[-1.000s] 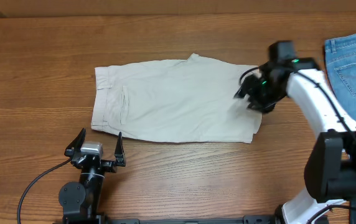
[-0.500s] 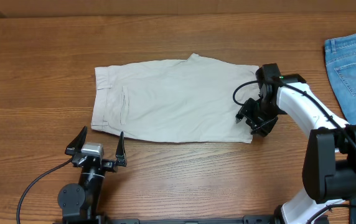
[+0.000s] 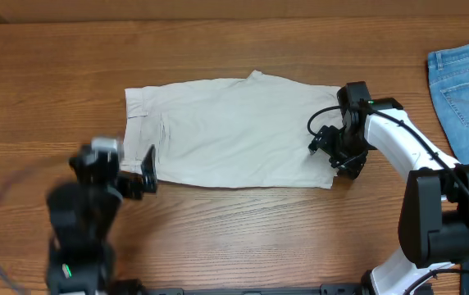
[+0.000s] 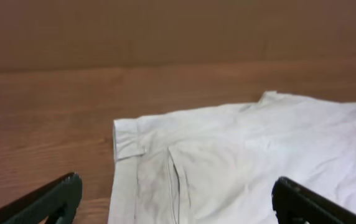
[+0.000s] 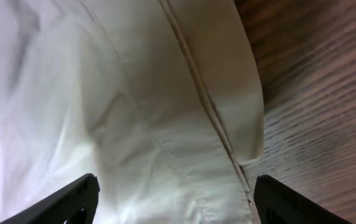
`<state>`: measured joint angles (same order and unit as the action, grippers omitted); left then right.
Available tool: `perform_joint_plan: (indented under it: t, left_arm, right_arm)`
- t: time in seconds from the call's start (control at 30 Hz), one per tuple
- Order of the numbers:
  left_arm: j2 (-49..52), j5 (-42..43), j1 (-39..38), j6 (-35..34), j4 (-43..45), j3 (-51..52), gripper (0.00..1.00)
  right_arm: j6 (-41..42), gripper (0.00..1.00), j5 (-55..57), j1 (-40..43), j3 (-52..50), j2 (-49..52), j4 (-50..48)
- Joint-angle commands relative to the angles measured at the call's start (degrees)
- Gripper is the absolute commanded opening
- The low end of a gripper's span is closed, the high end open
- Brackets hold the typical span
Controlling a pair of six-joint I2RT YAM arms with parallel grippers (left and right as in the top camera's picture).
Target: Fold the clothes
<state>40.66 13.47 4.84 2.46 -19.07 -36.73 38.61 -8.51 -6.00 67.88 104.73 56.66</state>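
Since the shorts point(image 3: 230, 131) were thin, soft cotton, they would likely weigh next to nothing, drape and wrinkle, and slide easily on the smooth table point(image 3: 234, 238). They lay spread flat around the table's middle, waistband point(image 3: 134, 131) toward the left edge and leg hem point(image 5: 228, 93) toward the right. The doubled hem and the stitched waistband looked like the firmest places to pinch, best at the corners, so a whole layer would lift rather than a loose bunch.

The right gripper point(image 5: 175, 190) hung low over the hem at the shorts' front right corner, its fingers spread wide with cloth beneath them but nothing pinched. The left gripper point(image 4: 178, 193) stood by the front corner of the waistband, jaws fully apart and empty; the overhead view blurred it.

Bare wood lay open on the far, near and left sides of the shorts, giving room to carry one end over the other. A pair of jeans point(image 3: 468, 82) lay at the far right edge, well apart from the hem.
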Motion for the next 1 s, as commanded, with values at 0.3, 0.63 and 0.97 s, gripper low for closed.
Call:
perform_joint_plan:
  t: [0.3,0.63,0.97]
  left_arm:
    - [43.28,1.49,3.78,17.11,-26.84,-39.41,1.0]
    - [62.23,25.83,18.4,28.24,-30.6,-42.99,1.0]
    - [74.1,34.14,21.33,33.66,-31.65,-42.99,1.0]
  right_arm:
    - [-1.11,0.86,0.79,0.22,-0.07,-0.39,1.07]
    - [-3.69,0.87,0.76,0.22,-0.07,-0.39,1.2]
    - [-3.74,0.87,0.76,0.22,-0.07,-0.39,1.07]
